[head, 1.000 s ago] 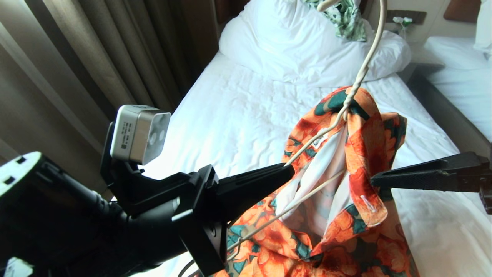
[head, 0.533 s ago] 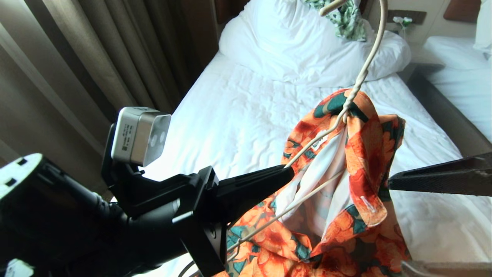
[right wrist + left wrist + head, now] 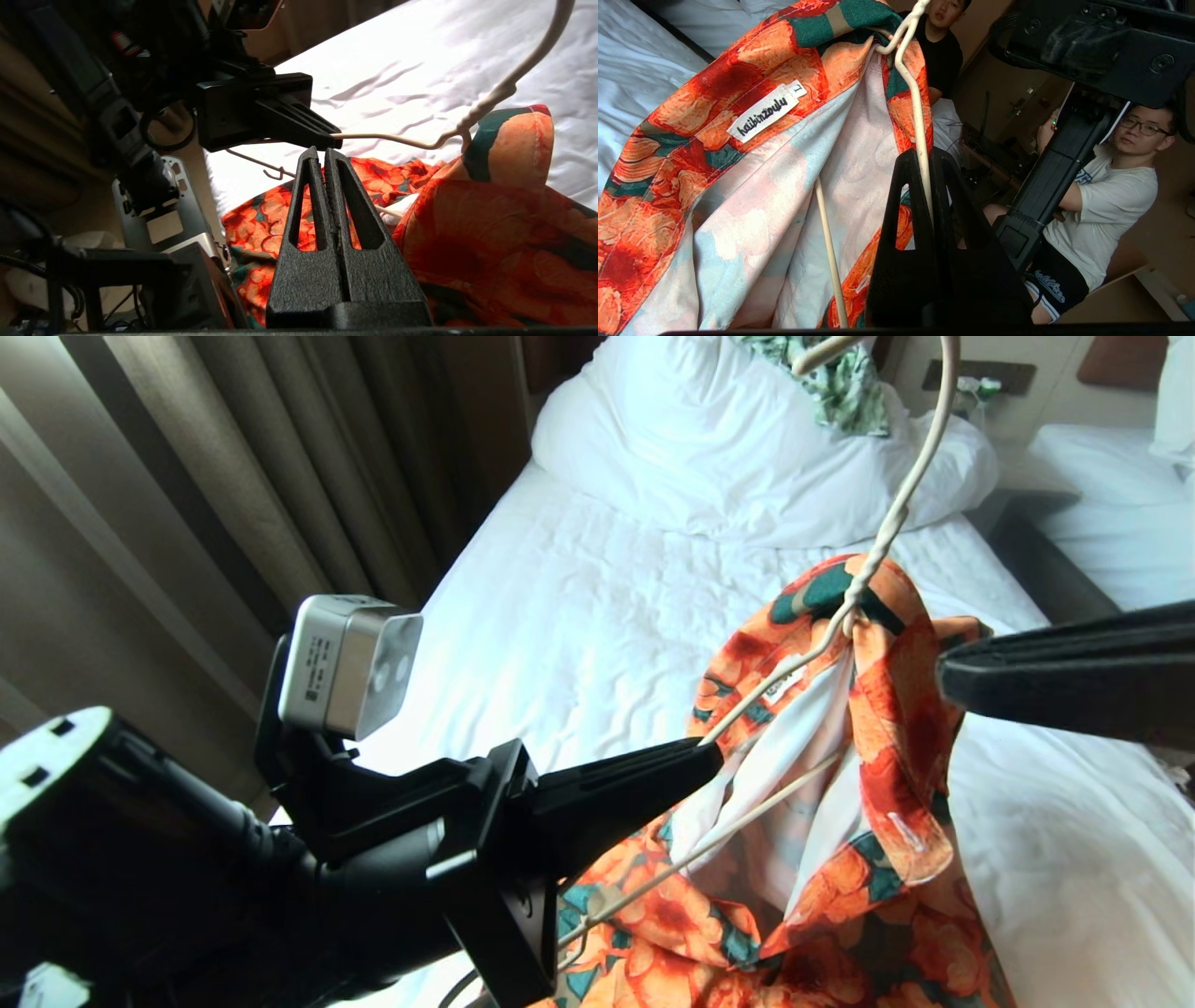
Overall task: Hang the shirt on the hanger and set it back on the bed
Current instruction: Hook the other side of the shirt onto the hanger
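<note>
Your left gripper (image 3: 705, 756) is clamped on one sloping arm of the cream wire hanger (image 3: 878, 541), holding it up over the near part of the bed (image 3: 579, 607), hook pointing to the far side toward the pillow (image 3: 709, 439). The flowered shirt (image 3: 840, 859) hangs from the hanger's neck, bunched: the collar with its white neck label (image 3: 766, 111) sits around the twisted neck, but the pale lining shows and the hanger's lower wire crosses the open front. It does not look seated on both shoulders yet.

Your right gripper (image 3: 322, 156) has its jaws pressed together with nothing between them. It sits just to the right of the shirt's right-hand fold, tip close to the cloth; I cannot tell whether it touches.

To do this step well, keep the left grip steady and the hanger level so the collar does not slide off the neck. Spread the right jaws before going back in, then take the loose shoulder fold near its edge and draw it outward over the free end of the wire. Pull gently; the thin wire will flex and the fabric will slip easily.
</note>
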Tool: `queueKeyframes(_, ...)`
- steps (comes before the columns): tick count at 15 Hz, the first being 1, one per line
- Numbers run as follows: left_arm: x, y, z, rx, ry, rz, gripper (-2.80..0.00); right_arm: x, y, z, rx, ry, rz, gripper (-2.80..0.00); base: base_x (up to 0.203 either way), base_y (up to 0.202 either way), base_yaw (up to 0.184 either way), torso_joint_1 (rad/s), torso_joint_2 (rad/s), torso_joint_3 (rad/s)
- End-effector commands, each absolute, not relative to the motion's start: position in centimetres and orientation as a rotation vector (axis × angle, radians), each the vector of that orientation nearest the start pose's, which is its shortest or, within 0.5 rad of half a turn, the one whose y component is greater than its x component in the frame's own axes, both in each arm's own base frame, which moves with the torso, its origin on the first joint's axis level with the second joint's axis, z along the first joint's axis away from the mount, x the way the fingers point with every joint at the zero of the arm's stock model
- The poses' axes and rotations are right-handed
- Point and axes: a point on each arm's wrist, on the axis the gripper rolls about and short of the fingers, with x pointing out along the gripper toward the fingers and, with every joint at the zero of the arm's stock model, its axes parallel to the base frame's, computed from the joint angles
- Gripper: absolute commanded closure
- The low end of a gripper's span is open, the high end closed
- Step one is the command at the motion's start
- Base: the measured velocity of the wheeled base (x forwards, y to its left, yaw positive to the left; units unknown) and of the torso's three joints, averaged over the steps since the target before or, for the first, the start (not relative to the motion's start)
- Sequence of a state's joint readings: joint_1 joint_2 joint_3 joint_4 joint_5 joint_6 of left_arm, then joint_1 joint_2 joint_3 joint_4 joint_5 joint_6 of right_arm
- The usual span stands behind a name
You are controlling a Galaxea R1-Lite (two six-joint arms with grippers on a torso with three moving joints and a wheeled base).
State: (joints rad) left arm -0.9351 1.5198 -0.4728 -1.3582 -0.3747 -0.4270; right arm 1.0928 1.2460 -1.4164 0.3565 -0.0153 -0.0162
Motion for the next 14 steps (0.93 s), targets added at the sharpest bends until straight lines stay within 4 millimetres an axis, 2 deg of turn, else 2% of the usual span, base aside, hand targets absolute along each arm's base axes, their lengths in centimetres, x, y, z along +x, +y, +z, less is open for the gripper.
queueKeyframes(1,13.2,-19.3,21.7,-0.456,-0.041,-1.353,0.00,8.4,16.0,36.6,-0.137,0.184,1.057,0.00,0.000,0.000,0.000,0.000,0.00,0.000)
queueKeyframes(4,13.2,-19.1,21.1,-0.448,-0.018,-1.341,0.00,8.5,15.8,37.0,-0.134,0.172,1.043,0.00,0.000,0.000,0.000,0.000,0.00,0.000)
queueKeyframes(6,13.2,-19.2,21.1,-0.447,-0.020,-1.343,0.00,8.6,15.1,38.0,-0.135,0.139,1.029,0.00,0.000,0.000,0.000,0.000,0.00,0.000)
queueKeyframes(7,13.2,-19.2,21.3,-0.449,-0.029,-1.346,0.00,8.6,14.4,38.5,-0.139,0.142,1.017,-2.80,0.000,0.000,0.000,0.000,0.00,0.000)
queueKeyframes(9,13.1,-19.2,21.8,-0.455,-0.051,-1.350,0.00,9.4,12.8,39.4,-0.140,0.159,0.976,-2.80,0.000,0.000,0.000,0.000,0.00,0.000)
queueKeyframes(11,12.8,-19.2,22.0,-0.460,-0.055,-1.366,0.00,11.1,11.3,39.7,-0.129,0.206,0.946,-2.80,0.000,0.000,0.000,0.000,0.00,0.000)
queueKeyframes(13,12.6,-19.3,22.1,-0.464,-0.052,-1.377,0.00,13.9,10.0,40.1,-0.134,0.246,0.957,-2.80,0.000,0.000,0.000,0.000,0.00,0.000)
queueKeyframes(14,12.5,-19.2,22.1,-0.468,-0.051,-1.378,0.00,16.0,9.8,40.1,-0.159,0.275,0.995,-2.80,0.000,0.000,0.000,0.000,0.00,0.000)
